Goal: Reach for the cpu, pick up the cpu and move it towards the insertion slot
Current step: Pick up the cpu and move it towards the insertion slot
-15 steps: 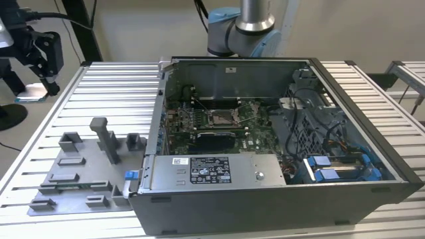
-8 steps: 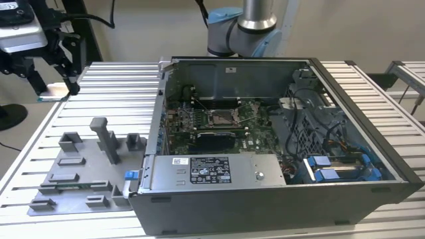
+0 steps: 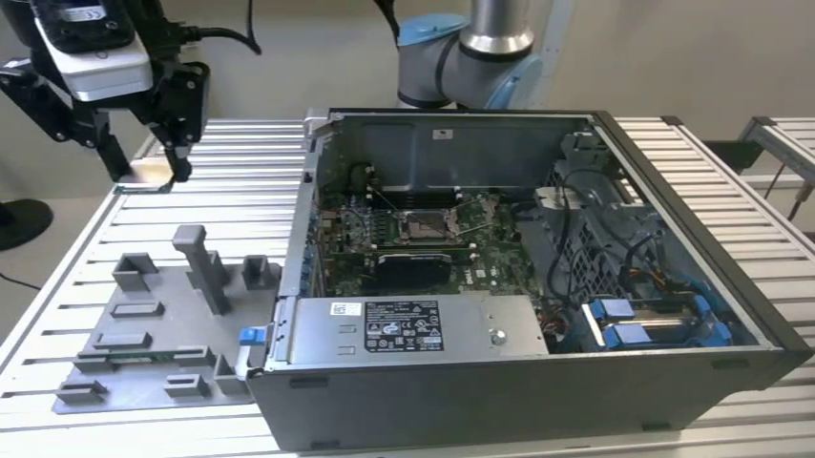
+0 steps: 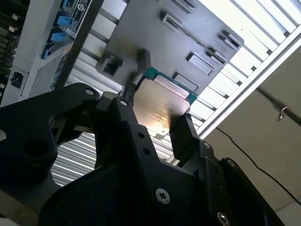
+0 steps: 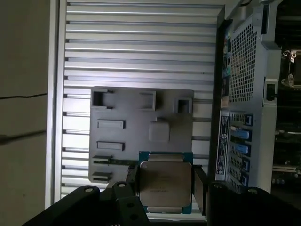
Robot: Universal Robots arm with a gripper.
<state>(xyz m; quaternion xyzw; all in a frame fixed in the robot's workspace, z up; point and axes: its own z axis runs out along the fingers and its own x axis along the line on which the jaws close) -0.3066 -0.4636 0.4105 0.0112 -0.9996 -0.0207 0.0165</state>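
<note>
Closest to us in both wrist views is the black gripper (image 4: 153,115), its fingers (image 4: 182,134) clamped on two opposite edges of the cpu (image 4: 162,103). The cpu hangs clear of everything, its pale metal top facing the wrist and a rim of green board showing round it. In the exterior view the gripper (image 3: 151,174) holds it above the table (image 3: 242,205), towards the exterior view's left. It is apart from the grey plate (image 3: 140,382) and well apart from the slot (image 3: 425,226) inside the open case (image 3: 421,401).

We judge the chip light, thin and stiff, so it needs little force. Its smooth top and narrow edges could slip or tilt in the jaws, and its contact face is likely delicate. The edges, as gripped now, look the right place to hold, with the chip kept flat.
</note>
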